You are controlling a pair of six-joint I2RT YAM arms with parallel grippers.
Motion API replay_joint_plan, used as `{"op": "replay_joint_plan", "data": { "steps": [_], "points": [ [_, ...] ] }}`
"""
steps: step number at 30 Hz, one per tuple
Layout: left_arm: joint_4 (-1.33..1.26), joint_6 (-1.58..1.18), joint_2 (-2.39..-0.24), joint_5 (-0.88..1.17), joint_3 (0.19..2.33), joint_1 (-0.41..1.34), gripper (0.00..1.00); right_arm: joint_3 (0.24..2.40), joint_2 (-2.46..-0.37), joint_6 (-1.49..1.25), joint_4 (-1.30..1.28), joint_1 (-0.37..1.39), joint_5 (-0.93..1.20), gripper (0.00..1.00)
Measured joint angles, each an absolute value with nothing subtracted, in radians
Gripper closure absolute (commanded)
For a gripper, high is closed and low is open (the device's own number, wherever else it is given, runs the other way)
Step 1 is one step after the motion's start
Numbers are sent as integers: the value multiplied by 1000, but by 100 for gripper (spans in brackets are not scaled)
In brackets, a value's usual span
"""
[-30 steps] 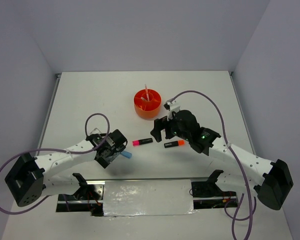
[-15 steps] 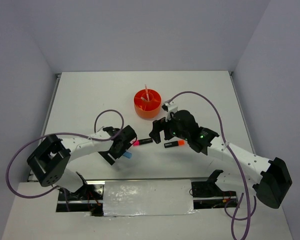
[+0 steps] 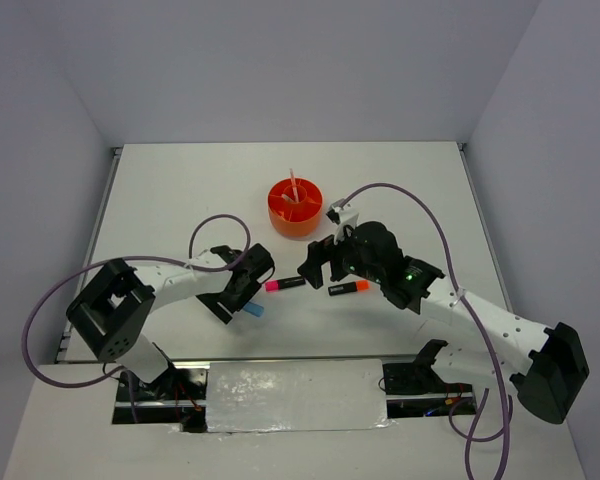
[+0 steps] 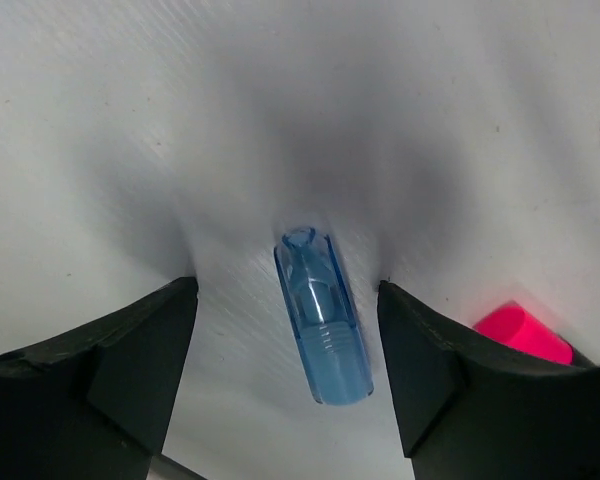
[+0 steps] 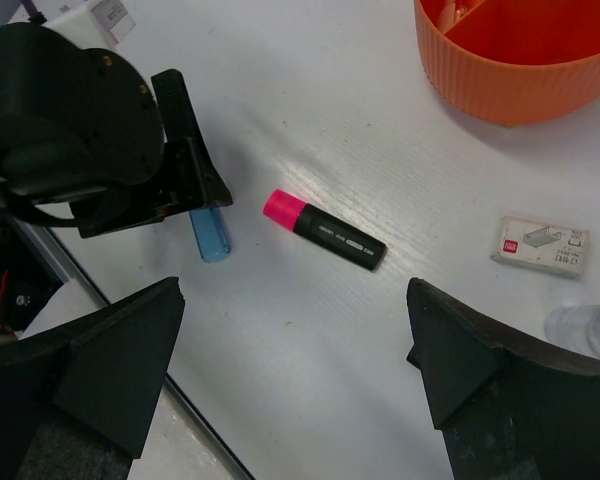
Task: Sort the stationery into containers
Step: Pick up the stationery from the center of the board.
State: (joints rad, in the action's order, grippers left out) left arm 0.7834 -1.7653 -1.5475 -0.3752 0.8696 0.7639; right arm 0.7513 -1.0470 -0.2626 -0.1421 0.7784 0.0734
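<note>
White bench (image 3: 180, 190), grey walls.

Top view: orange tub (image 3: 295, 208) sits mid-bench toward the far edge. Left gripper (image 3: 245, 298) is over the blue capsule (image 3: 254, 310) nearer the near edge, with the pink highlighter (image 3: 285, 284) just beside it.

Left wrist: fingers (image 4: 110, 360) spread, straddling the capsule without contact. Lined up for a pinch, I judge.

Right wrist: right gripper (image 5: 292, 300) spread wide, empty, above the highlighter. Eraser (image 5: 543, 245) lies near the tub.
</note>
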Motion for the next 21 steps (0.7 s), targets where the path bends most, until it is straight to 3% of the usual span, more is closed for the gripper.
{"op": "replay_joint_plan", "data": {
  "steps": [6, 7, 10, 21],
  "points": [
    [805, -1752, -1592, -368, 894, 748, 51, 743, -1034, -259, -134, 778, 99, 0],
    [802, -1749, -1597, -364, 899, 746, 69, 743, -1034, -258, -133, 778, 107, 0],
    [791, -1730, -1595, -352, 899, 745, 97, 731, -1023, -252, -124, 778, 121, 0],
    [729, -1523, -1539, -486, 891, 741, 100, 712, -989, -241, -119, 778, 135, 0]
  ]
}}
